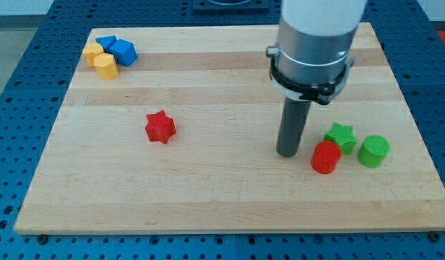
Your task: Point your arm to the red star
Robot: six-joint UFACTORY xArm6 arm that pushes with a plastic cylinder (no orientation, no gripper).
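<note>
1. Nearest the view's bottom, right of centre, a red cylinder [325, 157] stands just beside my tip [288, 154], at about 3 o'clock from it; whether they touch cannot be told. My tip is a bare rod end with no jaws, clamped on nothing.
2. Beyond the red cylinder, a green star [342, 136] sits against it at roughly 1 o'clock, and a green cylinder [373, 151] stands near, at 3 o'clock.
3. Left of centre, the red star [160, 127], the task's target, lies alone at about 9 o'clock from my tip, well apart from it and a little farther up the board.
4. Handling, as a judgement: the red star looks small, rigid and light, likely to slide readily on the smooth wooden board [222, 209]. Pointing calls for no hold; a flat between two of its points, on the side facing my tip, suits any contact.
5. Room for moving: the path from my tip toward 9 o'clock crosses bare wood with no block between. The board's edges lie well clear of the red star on all sides.
6. Farthest, at the top-left corner, two blue blocks [118, 49] and two yellow blocks [101, 59] cluster together, off the path.
</note>
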